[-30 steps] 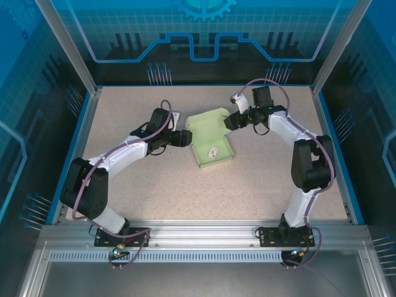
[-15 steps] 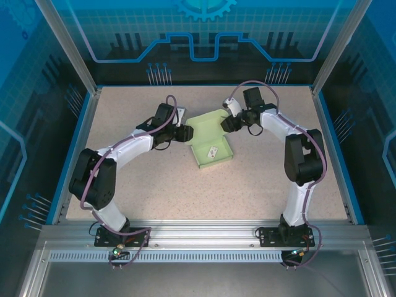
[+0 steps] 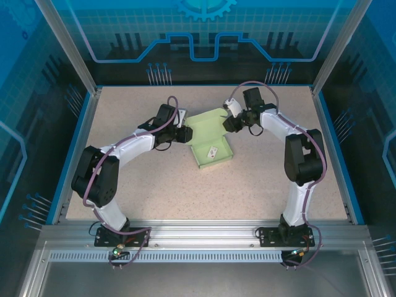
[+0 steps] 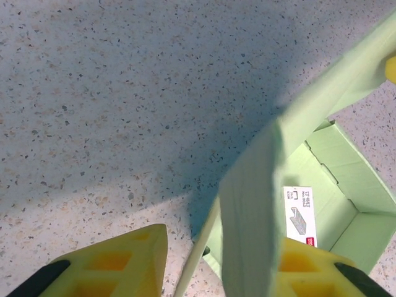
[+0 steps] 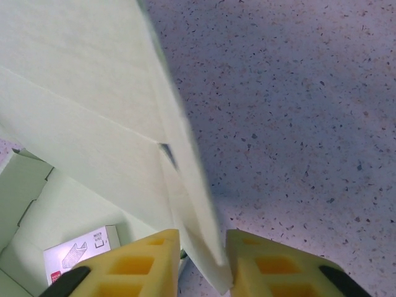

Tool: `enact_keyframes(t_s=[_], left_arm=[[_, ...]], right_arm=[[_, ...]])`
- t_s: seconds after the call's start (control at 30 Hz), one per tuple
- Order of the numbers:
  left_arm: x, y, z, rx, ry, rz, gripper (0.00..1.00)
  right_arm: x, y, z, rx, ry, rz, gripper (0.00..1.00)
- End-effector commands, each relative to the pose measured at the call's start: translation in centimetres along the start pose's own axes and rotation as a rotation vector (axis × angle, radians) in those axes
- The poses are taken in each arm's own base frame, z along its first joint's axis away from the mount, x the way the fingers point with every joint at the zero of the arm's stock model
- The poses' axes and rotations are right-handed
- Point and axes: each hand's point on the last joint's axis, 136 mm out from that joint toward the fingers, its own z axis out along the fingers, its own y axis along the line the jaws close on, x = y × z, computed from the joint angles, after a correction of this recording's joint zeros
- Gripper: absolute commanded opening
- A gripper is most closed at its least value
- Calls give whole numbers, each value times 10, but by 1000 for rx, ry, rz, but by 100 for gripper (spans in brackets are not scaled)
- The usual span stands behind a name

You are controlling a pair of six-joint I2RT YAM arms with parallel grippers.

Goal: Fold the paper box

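The box [image 3: 209,162] sat mid-tabletop [image 3: 185,192], the right gripper [image 3: 226,124] closing on its raised flap [image 5: 93,111] and the left gripper [image 3: 187,135] spread astride the other end, so an uneven pull could have torn the card.

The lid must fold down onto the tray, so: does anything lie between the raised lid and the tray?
Only a small white card lying flat on the floor of the paper box; nothing else visible.

Robot lab cell, aluminium frame [image 3: 204,238], blue circuit-print walls [image 3: 204,37], speckled tabletop [image 3: 173,179]
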Motion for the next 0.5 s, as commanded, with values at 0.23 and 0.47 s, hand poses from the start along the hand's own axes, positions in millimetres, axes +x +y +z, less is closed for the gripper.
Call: enact_keyframes(t_s=[0.23,0.47], left_arm=[[-1,-2,-10,-23,-3,2,26],[4,-2,-10,-32,0,4,23]], right_arm=[[-7,9,-14,64,-29,-15,11],[-11,15,-22,119,-87,1,4]])
